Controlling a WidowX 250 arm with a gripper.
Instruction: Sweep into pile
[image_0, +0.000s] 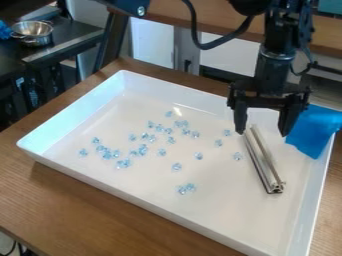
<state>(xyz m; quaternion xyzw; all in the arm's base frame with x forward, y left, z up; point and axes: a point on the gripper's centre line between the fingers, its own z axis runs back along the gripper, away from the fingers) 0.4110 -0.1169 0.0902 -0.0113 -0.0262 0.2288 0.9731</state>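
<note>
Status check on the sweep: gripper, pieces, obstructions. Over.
Gripper open at far end of metal bar, nothing gripped. Light-blue pieces scattered, no single pile. Blue cloth at tray edge beside gripper, away from pieces.

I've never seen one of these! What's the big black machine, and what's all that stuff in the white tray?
It's a robot arm. A camera looks down at a slant on its work. The white tray sits on a wooden table. Scattered inside are little pale-blue pieces, meant to be swept into a pile. The long metal bar might be the sweeper. The jaws are open around its upper end, but they don't seem to be holding anything.
</note>
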